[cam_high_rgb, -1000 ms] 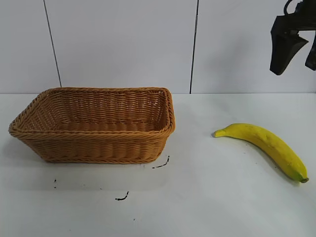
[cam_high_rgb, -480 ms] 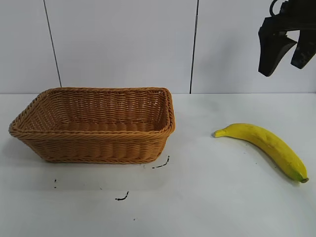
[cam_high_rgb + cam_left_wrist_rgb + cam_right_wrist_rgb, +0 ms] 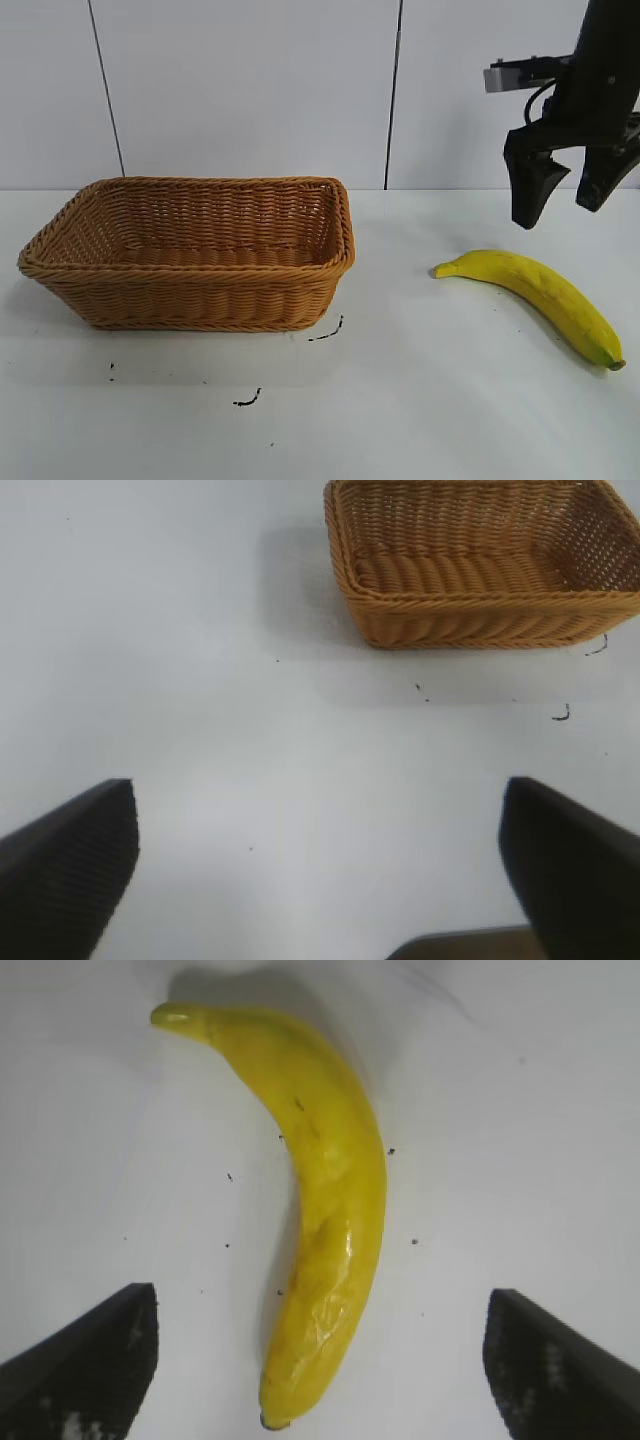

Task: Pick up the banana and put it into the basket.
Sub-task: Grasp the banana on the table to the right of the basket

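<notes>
Bright, even overhead light; soft shadows under the basket [image 3: 190,255]; wrist views slightly blurred.

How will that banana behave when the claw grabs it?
The banana looks firm, so it should probably lift in one piece. Its glossy, rounded skin might slip or swivel between the open right gripper fingers. Squeezed hard, it would likely bruise.

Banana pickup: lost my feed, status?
Right hand open above banana. Left hand open, parked. Banana on table, untouched. Basket empty. Nothing between.
</notes>
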Controlling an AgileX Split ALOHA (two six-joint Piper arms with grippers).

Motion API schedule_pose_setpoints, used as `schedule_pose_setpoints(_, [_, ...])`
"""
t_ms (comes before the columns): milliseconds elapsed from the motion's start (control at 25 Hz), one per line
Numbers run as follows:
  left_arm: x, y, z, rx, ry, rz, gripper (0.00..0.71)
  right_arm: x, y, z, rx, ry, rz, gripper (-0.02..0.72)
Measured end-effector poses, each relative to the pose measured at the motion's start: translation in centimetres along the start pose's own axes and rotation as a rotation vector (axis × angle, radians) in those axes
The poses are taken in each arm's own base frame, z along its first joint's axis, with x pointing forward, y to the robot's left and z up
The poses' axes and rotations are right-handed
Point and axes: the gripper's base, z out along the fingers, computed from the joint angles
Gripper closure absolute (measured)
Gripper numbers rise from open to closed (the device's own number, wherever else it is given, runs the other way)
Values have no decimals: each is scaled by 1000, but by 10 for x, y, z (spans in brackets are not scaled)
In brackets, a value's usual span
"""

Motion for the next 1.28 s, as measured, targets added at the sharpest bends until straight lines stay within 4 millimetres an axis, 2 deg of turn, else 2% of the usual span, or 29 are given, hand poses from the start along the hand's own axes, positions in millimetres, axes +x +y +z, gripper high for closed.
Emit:
schedule_pose_setpoints(240, [0, 0, 0, 0, 0, 0, 15, -6, -4, 44, -8, 33, 28, 71])
schedule_pose_setpoints(360, [0, 0, 0, 0, 0, 0, 15, -7, -5, 58, -11, 43, 45, 71])
schedule_pose_setpoints(680, [0, 0, 0, 0, 0, 0, 15, -10, -7, 65, -3, 19, 58, 71])
schedule_pose_setpoints(880, [0, 0, 0, 0, 0, 0, 15, -8, -7, 79, -13, 56, 61, 71])
schedule_pose_setpoints(1160, [0, 0, 0, 0, 0, 0, 15, -8, -7, 80, -13, 57, 61, 115])
schedule_pose_setpoints(1240, [0, 0, 0, 0, 0, 0, 15, -8, -7, 80, -13, 57, 60, 157])
schedule_pose_setpoints(1280, [0, 0, 0, 0, 0, 0, 15, -8, -7, 80, -14, 57, 60, 205])
